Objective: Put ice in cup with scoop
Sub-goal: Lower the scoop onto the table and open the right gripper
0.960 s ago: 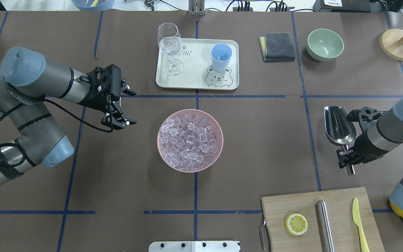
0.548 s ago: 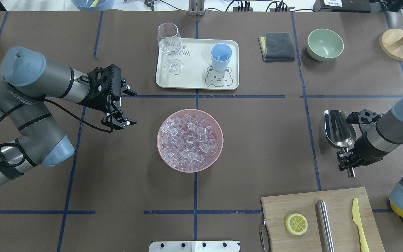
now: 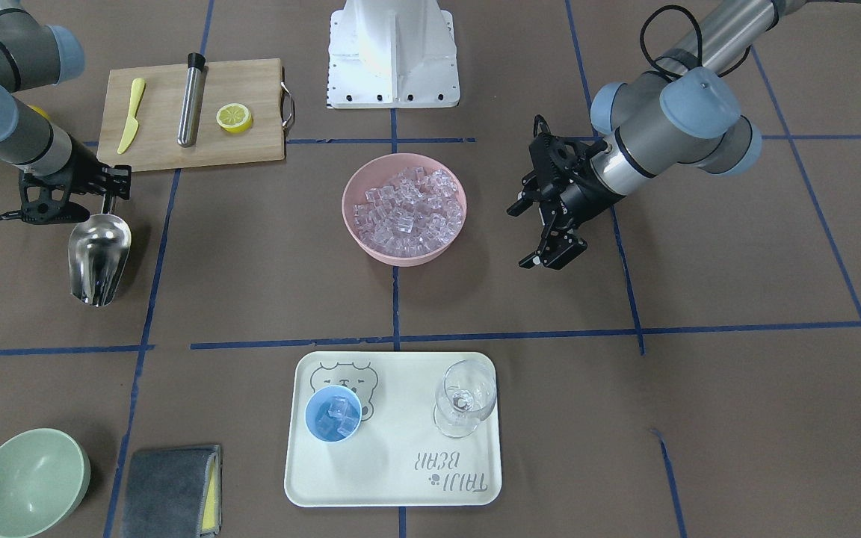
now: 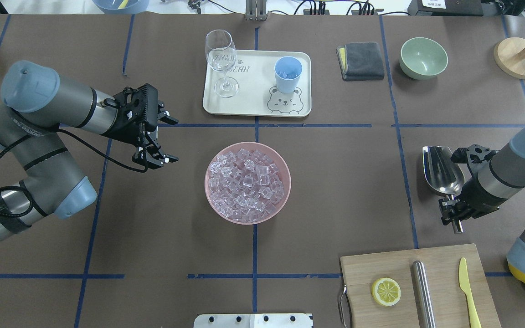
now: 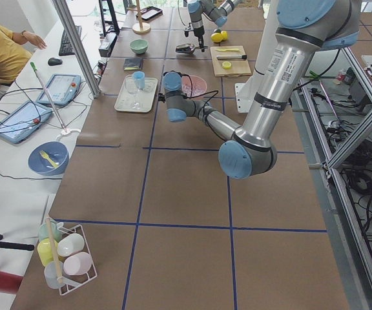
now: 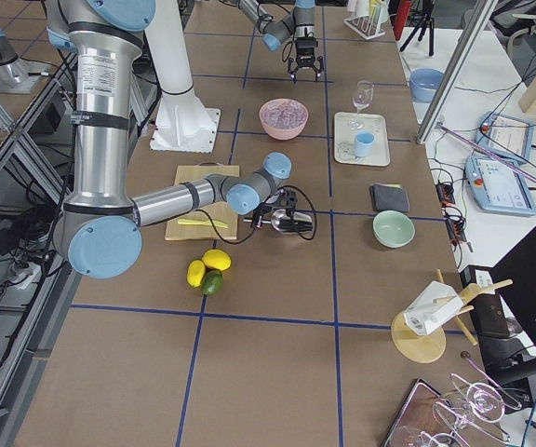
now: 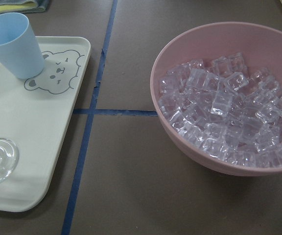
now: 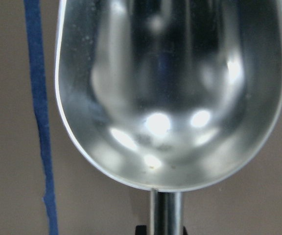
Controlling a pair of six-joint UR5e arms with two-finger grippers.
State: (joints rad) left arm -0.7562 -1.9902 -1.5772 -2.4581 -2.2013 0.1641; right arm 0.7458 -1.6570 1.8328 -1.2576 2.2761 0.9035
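Some ice (image 3: 338, 409) already sits in the cup (image 4: 287, 82); the right claw (image 4: 453, 210) grips the empty scoop (image 4: 442, 169), the left claw (image 4: 171, 140) gapes idle.

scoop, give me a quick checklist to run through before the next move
1. Is the right gripper shut on the scoop handle: ok.
2. Is the scoop trough empty, with nothing to spill: ok.
3. Is the cup upright on the tray, with some ice already inside: ok.
4. Does the pink bowl hold plenty of ice, with nothing over it: ok.
5. Is the left gripper open and apart from the bowl: ok.
6. Does the scoop rest on the table or hang just above it: cannot tell.
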